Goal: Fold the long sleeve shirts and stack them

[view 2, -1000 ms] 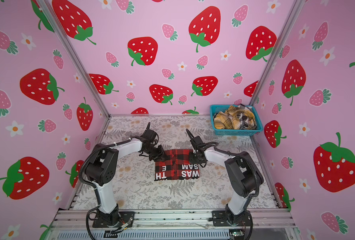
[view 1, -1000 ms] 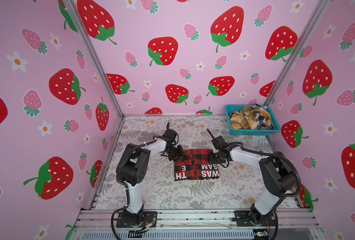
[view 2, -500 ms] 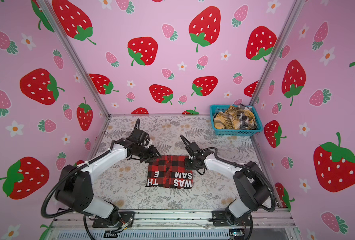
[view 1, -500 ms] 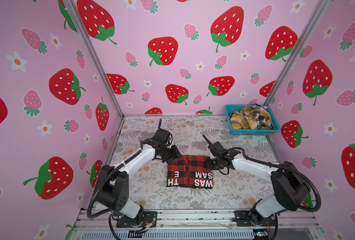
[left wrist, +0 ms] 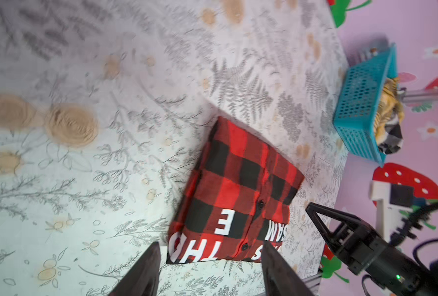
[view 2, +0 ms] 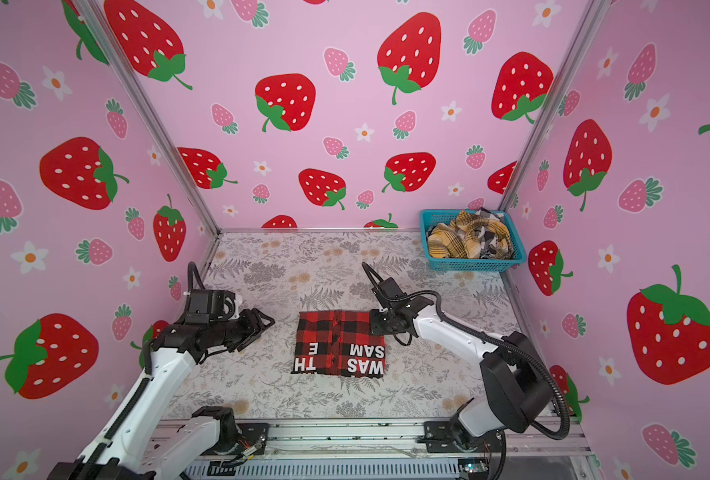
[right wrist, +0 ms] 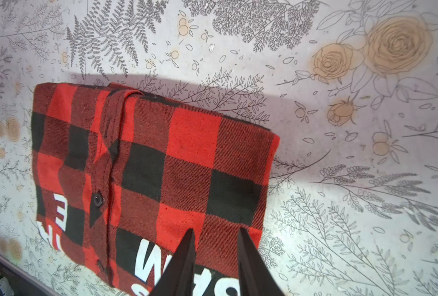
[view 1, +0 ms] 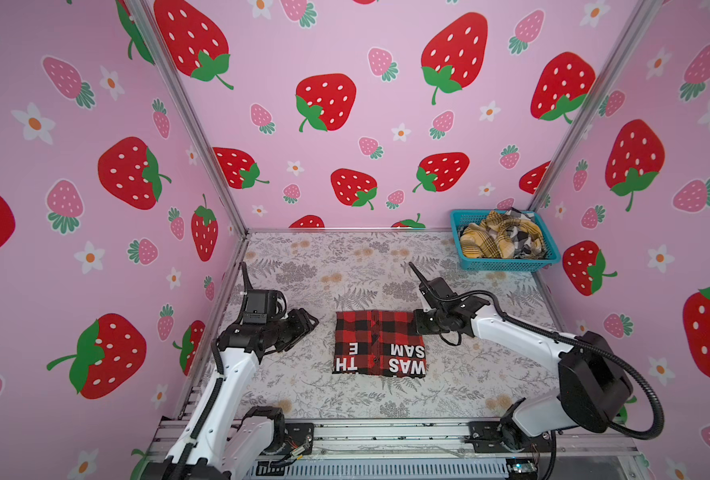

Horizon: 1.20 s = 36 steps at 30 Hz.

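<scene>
1. Both top views, arms. The left arm comes in low from the front left corner of the surface, with its wrist turned level toward the middle. The left gripper [view 1: 312, 324] stands just off the left edge of the red-and-black buffalo check shirt [view 1: 380, 343]. It is apart from the shirt, with its fingers spread and nothing between them. The right arm stretches from the front right corner with its elbow raised and its wrist pitched down. The right gripper [view 1: 416, 326] is at the shirt's far right corner.
2. Both top views, surface and room. The shirt lies folded into a flat rectangle near the middle of the floral-print surface [view 1: 345, 266], its white block lettering toward the front edge. The teal mesh basket [view 1: 507, 264] sits in the far right corner. It holds a crumpled mustard-yellow plaid shirt [view 1: 486, 243] and a black-white plaid shirt [view 1: 526, 237]. Pink strawberry-print walls [view 1: 324, 50] enclose three sides. An aluminium rail [view 1: 386, 432] along the front edge carries both arm bases.
3. Left wrist view. The dark fingers [left wrist: 148, 266] are wide apart and empty, and the folded shirt [left wrist: 238, 184] lies beyond them. The right gripper [left wrist: 309, 206] points at the shirt's edge from close beside it. Contact cannot be confirmed.
4. Right wrist view. The fingers [right wrist: 184, 256] stand a narrow gap apart above the shirt [right wrist: 148, 159], near its edge. The cloth under them lies flat, and whether any is pinched cannot be told.
</scene>
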Available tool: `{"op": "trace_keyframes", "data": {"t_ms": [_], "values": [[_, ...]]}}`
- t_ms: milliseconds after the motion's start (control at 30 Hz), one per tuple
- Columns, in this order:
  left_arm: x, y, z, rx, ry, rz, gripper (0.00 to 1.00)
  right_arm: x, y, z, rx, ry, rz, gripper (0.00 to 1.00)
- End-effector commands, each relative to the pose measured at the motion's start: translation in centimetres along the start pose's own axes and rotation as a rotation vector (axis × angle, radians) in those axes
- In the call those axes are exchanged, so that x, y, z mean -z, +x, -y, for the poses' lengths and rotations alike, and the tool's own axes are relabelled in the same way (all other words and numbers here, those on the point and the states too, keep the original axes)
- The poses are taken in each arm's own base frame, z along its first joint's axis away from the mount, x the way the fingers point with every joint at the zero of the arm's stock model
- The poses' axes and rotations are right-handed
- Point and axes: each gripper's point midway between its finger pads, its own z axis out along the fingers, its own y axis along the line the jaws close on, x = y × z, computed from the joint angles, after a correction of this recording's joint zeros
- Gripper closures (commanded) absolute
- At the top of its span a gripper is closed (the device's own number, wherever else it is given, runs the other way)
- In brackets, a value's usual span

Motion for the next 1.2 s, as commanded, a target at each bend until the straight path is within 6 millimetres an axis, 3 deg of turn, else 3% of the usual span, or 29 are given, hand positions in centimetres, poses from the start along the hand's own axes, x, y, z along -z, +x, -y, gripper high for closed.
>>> {"op": "trace_keyframes", "data": {"t_ms": [0, 167, 367, 600, 700, 867, 1167], "values": [[-0.7, 2.4, 0.6, 0.063, 0.100, -0.142, 0.32, 0.2, 0.3, -0.7, 0.000, -0.024, -0.021, 0.69], [-2.4, 2.3, -1.4, 0.167, 0.059, -0.112, 0.21, -0.5, 0.6, -1.5, 0.003, -0.054, -0.037, 0.70], [-5.1, 3.6, -3.0, 0.258, 0.073, -0.166, 0.19, -2.6, 1.3, -0.4, -0.010, -0.007, -0.077, 0.71], [-7.6, 3.2, -2.1, 0.226, 0.100, -0.202, 0.14, -5.7, 0.7, 1.9, -0.025, 0.075, -0.123, 0.73], [-8.6, 3.0, -2.8, 0.207, 0.041, -0.212, 0.13, -6.7, -0.1, 3.0, -0.044, 0.102, -0.141, 0.74], [-10.4, 2.8, -3.0, 0.218, 0.058, -0.229, 0.10, -8.0, -0.8, 4.2, -0.058, 0.125, -0.169, 0.75], [-14.1, 4.2, -1.1, 0.198, 0.112, -0.310, 0.07, -9.2, -0.2, 4.9, -0.073, 0.126, -0.205, 0.76]]}}
